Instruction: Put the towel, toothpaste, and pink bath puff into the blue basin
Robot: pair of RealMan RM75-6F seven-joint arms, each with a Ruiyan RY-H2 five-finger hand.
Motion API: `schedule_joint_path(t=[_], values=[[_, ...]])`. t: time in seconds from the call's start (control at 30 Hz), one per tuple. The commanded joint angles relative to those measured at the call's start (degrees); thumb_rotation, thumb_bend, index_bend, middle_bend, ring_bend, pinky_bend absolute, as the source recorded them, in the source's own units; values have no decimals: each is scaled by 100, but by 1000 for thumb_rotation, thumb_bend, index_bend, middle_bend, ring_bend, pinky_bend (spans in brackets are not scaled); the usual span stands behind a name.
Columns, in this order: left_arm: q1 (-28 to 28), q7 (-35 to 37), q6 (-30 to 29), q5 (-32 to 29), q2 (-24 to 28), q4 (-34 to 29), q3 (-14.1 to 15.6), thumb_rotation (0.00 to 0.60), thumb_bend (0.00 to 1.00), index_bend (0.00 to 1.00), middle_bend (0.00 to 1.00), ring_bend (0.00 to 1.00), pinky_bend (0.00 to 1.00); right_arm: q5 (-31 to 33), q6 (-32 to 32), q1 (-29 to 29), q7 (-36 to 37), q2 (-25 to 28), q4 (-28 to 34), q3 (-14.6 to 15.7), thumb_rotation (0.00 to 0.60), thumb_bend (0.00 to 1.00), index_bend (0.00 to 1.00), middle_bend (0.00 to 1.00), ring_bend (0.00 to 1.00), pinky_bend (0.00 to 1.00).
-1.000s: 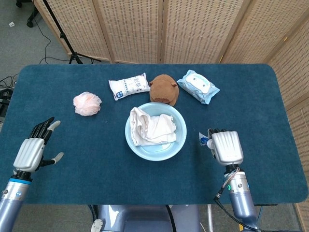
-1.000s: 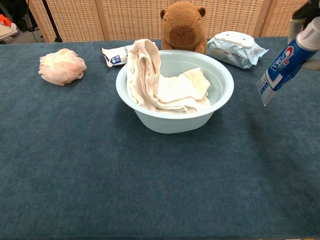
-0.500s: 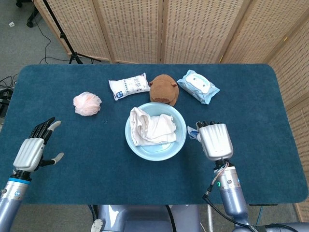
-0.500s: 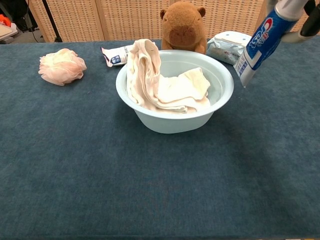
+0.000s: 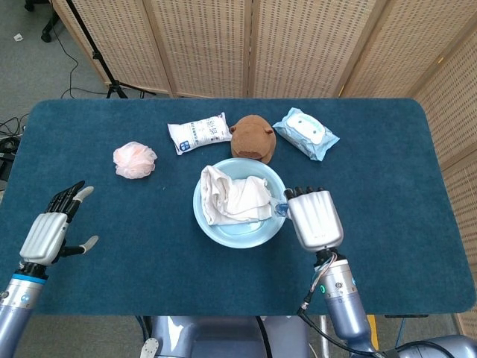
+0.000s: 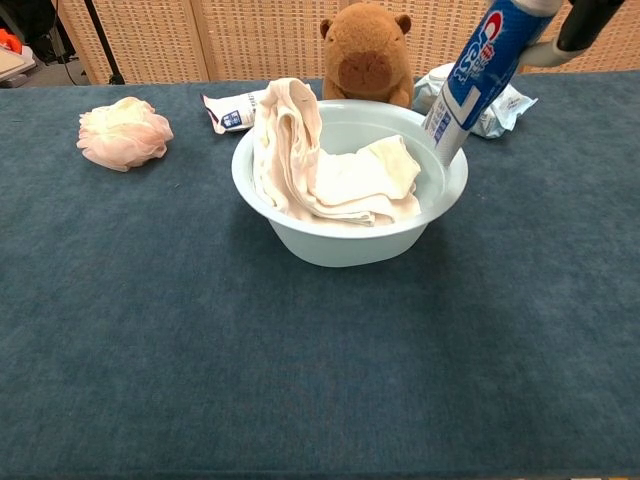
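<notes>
The light blue basin sits mid-table with the cream towel bunched inside it. My right hand holds the blue and white toothpaste tube tilted over the basin's right rim; in the head view only the tube's tip shows beside the hand. The pink bath puff lies on the table to the left of the basin. My left hand hovers open near the front left, holding nothing.
Behind the basin stand a brown capybara plush, a white packet and a blue wipes pack. Wicker screens close off the back. The blue cloth table ends close to both arms.
My right hand has carried the toothpaste leftward from the table's right side to just over the basin's right rim. The left hand, puff and towel have stayed put.
</notes>
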State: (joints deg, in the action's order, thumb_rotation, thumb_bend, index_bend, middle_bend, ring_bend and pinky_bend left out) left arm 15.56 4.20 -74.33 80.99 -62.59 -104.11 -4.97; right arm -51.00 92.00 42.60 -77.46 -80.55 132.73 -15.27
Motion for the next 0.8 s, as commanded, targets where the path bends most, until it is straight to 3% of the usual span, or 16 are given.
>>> schedule_joint_path(t=[0.03,0.17,0.37,0.57,0.8], values=[[-7,49,-16,18,21,-4,-3,600,248,25,0,0,74,-27,81,72,-72,-163,22,100,600,350,742,551,595,655],[-17,117,-33,34,47,2,-4,600,248,25,0,0,74,-117,92,120,-55,-325,-23,242,600,312,727,488,555,641],[-10,121,-19,18,46,13,-8,600,248,25,0,0,74,-21,40,179,-13,-401,-37,324,600,238,484,233,258,425],[2,81,-4,-22,25,21,-20,600,248,25,0,0,74,24,10,232,62,-433,-99,348,600,208,326,80,66,267],[8,53,3,-48,2,36,-26,600,248,25,0,0,74,-27,-38,255,219,-419,-184,395,600,208,262,18,0,177]])
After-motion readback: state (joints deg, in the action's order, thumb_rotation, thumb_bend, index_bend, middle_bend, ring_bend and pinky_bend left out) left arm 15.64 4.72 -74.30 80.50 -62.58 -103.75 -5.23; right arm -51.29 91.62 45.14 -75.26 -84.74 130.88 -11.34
